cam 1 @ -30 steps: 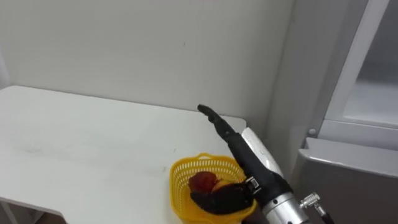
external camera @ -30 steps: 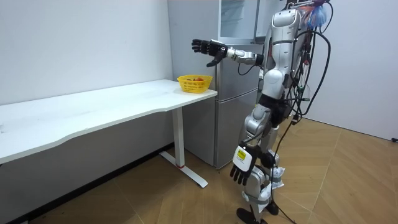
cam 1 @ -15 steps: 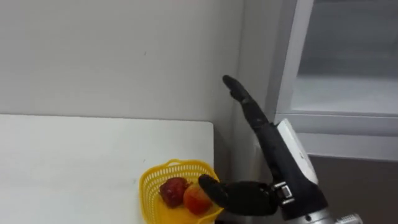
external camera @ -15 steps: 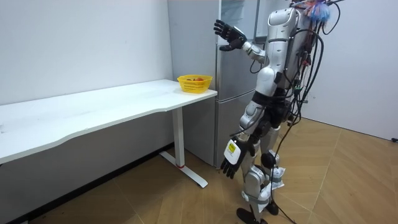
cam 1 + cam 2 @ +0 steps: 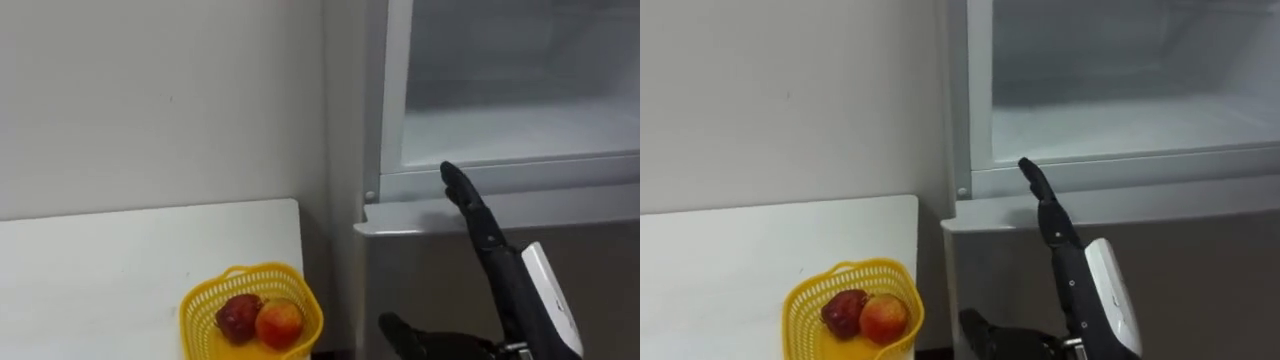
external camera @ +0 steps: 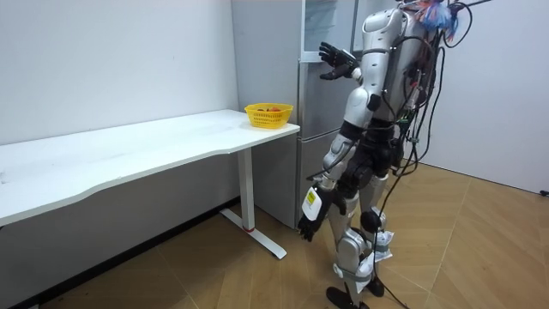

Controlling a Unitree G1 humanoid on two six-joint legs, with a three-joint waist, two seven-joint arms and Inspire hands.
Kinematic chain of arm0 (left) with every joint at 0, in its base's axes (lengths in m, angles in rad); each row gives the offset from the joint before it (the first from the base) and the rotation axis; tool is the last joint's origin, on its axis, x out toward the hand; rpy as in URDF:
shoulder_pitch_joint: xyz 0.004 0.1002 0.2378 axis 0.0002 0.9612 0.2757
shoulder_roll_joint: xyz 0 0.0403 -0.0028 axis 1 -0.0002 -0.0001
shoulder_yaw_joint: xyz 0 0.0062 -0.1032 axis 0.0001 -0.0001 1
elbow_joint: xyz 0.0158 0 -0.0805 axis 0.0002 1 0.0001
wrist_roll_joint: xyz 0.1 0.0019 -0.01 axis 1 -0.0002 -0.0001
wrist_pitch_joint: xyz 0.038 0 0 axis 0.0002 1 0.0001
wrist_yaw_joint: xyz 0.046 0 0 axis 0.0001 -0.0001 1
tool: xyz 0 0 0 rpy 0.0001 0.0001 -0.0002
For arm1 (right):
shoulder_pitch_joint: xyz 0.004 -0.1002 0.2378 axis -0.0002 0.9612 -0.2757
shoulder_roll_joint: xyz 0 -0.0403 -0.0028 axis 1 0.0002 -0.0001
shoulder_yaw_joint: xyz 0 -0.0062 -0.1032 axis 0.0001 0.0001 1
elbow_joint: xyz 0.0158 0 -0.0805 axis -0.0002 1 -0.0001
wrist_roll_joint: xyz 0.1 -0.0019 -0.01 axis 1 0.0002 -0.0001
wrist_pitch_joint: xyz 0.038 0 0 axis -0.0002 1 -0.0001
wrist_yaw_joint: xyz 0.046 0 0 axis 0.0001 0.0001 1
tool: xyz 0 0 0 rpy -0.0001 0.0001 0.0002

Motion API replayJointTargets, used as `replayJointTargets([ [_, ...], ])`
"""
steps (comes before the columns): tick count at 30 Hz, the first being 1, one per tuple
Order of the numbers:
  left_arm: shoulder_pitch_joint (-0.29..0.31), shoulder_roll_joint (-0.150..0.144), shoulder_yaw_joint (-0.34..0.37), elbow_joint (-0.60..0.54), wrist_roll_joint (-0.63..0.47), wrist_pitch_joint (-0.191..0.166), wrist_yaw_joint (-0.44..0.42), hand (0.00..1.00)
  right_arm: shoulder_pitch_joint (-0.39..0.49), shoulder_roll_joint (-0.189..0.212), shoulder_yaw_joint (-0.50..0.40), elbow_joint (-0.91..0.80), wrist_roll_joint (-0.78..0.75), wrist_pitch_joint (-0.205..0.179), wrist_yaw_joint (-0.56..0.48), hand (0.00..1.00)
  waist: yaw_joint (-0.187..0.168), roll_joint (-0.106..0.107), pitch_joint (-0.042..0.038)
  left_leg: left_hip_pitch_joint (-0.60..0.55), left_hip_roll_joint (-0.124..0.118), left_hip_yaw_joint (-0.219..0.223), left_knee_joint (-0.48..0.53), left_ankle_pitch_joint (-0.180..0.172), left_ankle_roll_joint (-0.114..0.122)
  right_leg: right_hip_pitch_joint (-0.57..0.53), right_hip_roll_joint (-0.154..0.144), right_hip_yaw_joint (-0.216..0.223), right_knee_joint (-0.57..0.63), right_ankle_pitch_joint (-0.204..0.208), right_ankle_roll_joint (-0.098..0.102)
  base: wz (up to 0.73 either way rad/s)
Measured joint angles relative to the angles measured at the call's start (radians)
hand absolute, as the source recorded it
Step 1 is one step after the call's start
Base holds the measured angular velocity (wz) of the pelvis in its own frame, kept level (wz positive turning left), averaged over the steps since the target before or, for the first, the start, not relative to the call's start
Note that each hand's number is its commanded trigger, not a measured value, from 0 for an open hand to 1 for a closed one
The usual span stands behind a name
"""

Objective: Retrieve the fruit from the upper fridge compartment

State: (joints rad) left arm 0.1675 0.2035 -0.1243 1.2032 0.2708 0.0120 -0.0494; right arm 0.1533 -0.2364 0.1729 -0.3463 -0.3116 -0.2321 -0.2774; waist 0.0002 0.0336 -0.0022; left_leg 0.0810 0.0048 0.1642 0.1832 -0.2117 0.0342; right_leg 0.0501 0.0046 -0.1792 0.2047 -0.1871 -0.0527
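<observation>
— Where do I have the right hand [image 5: 485, 230] now?
— It went from above the basket [image 5: 252, 270] to the open upper fridge [image 5: 560, 172], fingers straight and spread. My left hand [image 6: 309, 225] hangs relaxed.

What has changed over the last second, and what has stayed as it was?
The robot turned from the table toward the fridge. Its right hand swung away from above the yellow basket and up to the fridge's upper compartment, fingers straight, holding nothing. Nothing was grasped or released. The basket and its fruit stayed on the table corner; the left hand hangs low.
</observation>
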Motion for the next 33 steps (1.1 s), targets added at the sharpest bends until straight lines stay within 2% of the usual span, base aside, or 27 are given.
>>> replayJointTargets([
  [2,0.000,0.000,-0.002,-0.006,-0.004,0.000,0.000,0.00,0.018,0.000,-0.001,0.004,0.000,-0.013,-0.014,0.00,-0.002,-0.004,-0.0026,0.000,0.000,0.002,0.001,-0.002,0.001,0.000,0.000,0.002,0.000,0.000,0.000,0.00],
  [7,0.003,-0.001,-0.007,-0.007,-0.005,0.000,-0.001,0.00,0.049,0.003,-0.003,0.064,-0.012,-0.095,-0.048,0.00,-0.028,-0.011,-0.0071,0.000,-0.002,0.003,0.002,-0.006,0.006,0.004,0.002,0.011,-0.001,0.002,0.005,-0.01],
  [11,0.002,-0.002,-0.006,-0.029,-0.005,0.004,0.003,0.00,0.071,0.005,-0.004,0.098,-0.015,-0.136,-0.087,0.00,-0.037,-0.009,-0.0081,0.001,-0.002,0.006,0.004,-0.010,0.009,0.002,0.000,0.014,-0.002,0.004,0.008,-0.01],
  [13,0.004,-0.003,-0.007,-0.029,-0.006,0.005,0.020,0.00,0.120,0.004,-0.005,0.186,-0.023,-0.165,-0.136,0.00,-0.049,-0.010,-0.0092,0.013,-0.002,0.011,0.003,-0.014,0.010,0.014,0.000,0.015,-0.002,0.003,0.010,-0.05],
  [14,0.006,-0.003,-0.007,-0.029,-0.006,0.005,0.024,0.00,0.142,0.005,-0.008,0.210,-0.017,-0.156,-0.140,0.00,-0.050,-0.010,-0.0091,0.018,-0.002,0.013,0.002,-0.014,0.010,0.022,0.000,0.016,-0.003,0.003,0.010,-0.07],
  [15,0.018,-0.003,-0.008,-0.029,-0.005,0.004,0.036,0.00,0.184,0.006,-0.012,0.290,-0.007,-0.131,-0.151,0.00,-0.055,-0.008,-0.0094,0.025,-0.002,0.014,0.002,-0.020,0.012,0.031,0.000,0.016,-0.005,0.003,0.012,-0.06],
  [16,0.020,-0.005,-0.008,-0.030,-0.006,0.004,0.045,0.00,0.226,0.008,-0.022,0.377,0.012,-0.075,-0.152,0.00,-0.057,-0.004,-0.0108,0.029,-0.002,0.014,0.004,-0.024,0.013,0.035,0.000,0.018,-0.005,0.001,0.014,-0.05],
  [17,0.021,-0.007,-0.008,-0.033,-0.005,0.004,0.047,0.00,0.247,0.012,-0.031,0.417,0.022,-0.047,-0.152,0.00,-0.057,0.000,-0.0108,0.029,-0.002,0.016,0.005,-0.026,0.014,0.033,0.000,0.022,-0.002,0.000,0.015,-0.12],
  [18,0.027,-0.011,-0.007,-0.035,-0.005,0.004,0.049,0.00,0.279,0.022,-0.055,0.493,0.040,-0.010,-0.154,0.00,-0.058,0.000,-0.0061,0.027,-0.003,0.020,0.004,-0.027,0.016,0.026,0.000,0.031,0.002,-0.001,0.017,-0.22],
  [19,0.036,-0.015,-0.008,-0.035,-0.006,0.005,0.048,0.00,0.298,0.029,-0.077,0.549,0.075,0.013,-0.157,0.00,-0.063,0.010,-0.0096,0.021,-0.003,0.027,0.004,-0.027,0.017,0.012,-0.002,0.038,0.011,-0.001,0.018,-0.24],
  [22,0.044,-0.014,0.003,-0.037,-0.007,0.010,0.047,0.00,0.347,0.036,-0.119,0.586,0.168,0.038,-0.188,0.00,-0.083,0.027,-0.0058,0.013,-0.003,0.041,0.001,-0.027,0.018,-0.010,-0.003,0.046,0.019,-0.005,0.019,-0.13],
  [25,0.044,-0.011,0.004,-0.043,-0.006,0.010,0.046,0.00,0.355,0.037,-0.120,0.634,0.206,0.026,-0.218,0.00,-0.103,0.010,-0.0064,0.015,-0.001,0.043,0.001,-0.027,0.015,-0.015,0.000,0.048,0.021,-0.008,0.015,-0.03],
  [28,0.044,-0.013,0.003,-0.044,-0.007,0.010,0.045,0.00,0.356,0.038,-0.119,0.691,0.264,0.032,-0.238,0.00,-0.102,-0.010,-0.0065,0.015,0.000,0.045,0.001,-0.027,0.014,-0.014,0.001,0.048,0.019,-0.008,0.015,0.01],
  [33,0.065,-0.014,0.002,-0.068,-0.048,0.012,0.048,0.00,0.348,0.053,-0.118,0.810,0.396,0.033,-0.272,0.00,-0.104,-0.018,-0.0074,0.019,-0.001,0.046,0.002,-0.028,0.014,-0.009,0.001,0.049,0.013,-0.007,0.016,0.00],
])
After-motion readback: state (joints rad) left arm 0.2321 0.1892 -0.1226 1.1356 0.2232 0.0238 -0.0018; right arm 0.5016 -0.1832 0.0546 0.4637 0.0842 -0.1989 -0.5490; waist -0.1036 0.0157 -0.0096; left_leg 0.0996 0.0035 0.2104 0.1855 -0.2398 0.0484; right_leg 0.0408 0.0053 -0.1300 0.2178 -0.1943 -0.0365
